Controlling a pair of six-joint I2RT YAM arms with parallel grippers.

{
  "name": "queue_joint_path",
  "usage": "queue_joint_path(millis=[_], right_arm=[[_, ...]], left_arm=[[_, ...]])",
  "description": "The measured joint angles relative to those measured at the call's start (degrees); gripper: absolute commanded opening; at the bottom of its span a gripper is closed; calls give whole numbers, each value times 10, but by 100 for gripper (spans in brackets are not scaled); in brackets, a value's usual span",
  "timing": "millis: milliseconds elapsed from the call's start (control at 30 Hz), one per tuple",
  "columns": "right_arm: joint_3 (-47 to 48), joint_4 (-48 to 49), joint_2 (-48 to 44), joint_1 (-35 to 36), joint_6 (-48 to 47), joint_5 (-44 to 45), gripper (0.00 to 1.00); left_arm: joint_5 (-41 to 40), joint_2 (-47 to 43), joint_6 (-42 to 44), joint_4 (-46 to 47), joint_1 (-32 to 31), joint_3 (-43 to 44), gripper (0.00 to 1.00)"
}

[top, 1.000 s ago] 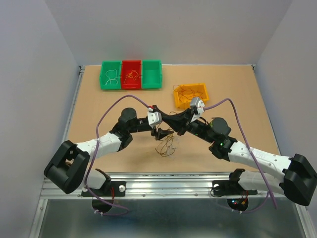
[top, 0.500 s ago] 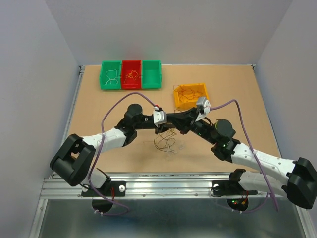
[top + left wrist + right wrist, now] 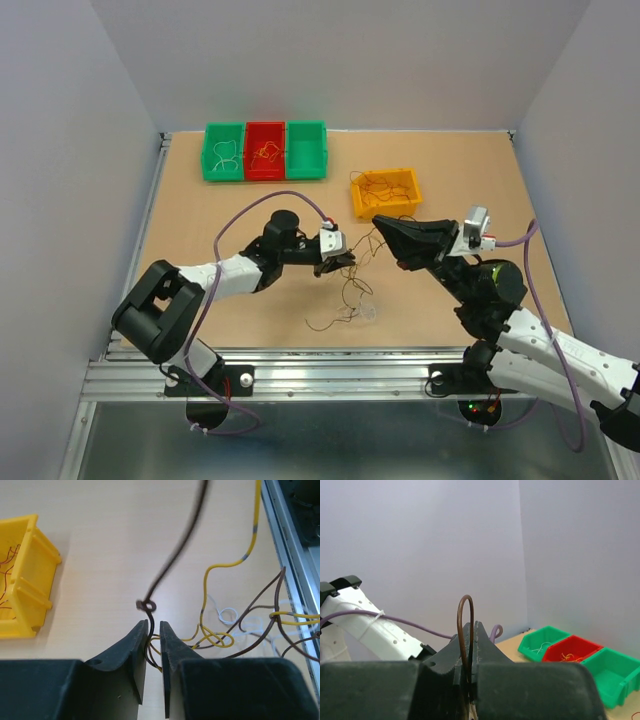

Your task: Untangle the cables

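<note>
From above, the cables (image 3: pixel 348 300) trail tangled from the left gripper (image 3: pixel 343 262) to the table (image 3: pixel 200 200); its wrist view shows it pinching strands below a small knot (image 3: pixel 146 605), and the right wrist shows the right gripper (image 3: pixel 471 627) clamped on a brown loop (image 3: pixel 459 620), so I'd guess pulling apart might cinch that knot.

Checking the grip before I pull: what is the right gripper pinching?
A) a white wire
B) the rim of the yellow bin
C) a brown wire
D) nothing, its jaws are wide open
C: in the right wrist view the right gripper has its jaws closed on a brown wire, which arches up in a loop above the fingertips.
</note>
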Motion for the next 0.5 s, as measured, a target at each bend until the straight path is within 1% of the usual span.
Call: queue_joint_path(millis=[167, 267, 400, 500], right_arm=[[-3, 3, -27, 0, -16, 25, 1], [-19, 6, -56, 0, -26, 54, 1], [-53, 7, -124, 0, -36, 95, 0], [-80, 8, -183, 0, -44, 125, 1]], left_arm=[[-42, 13, 6, -12, 0, 13, 25], [-88, 32, 16, -33, 0, 30, 23], [-152, 63, 28, -54, 5, 52, 22], [-184, 71, 34, -71, 10, 60, 22]])
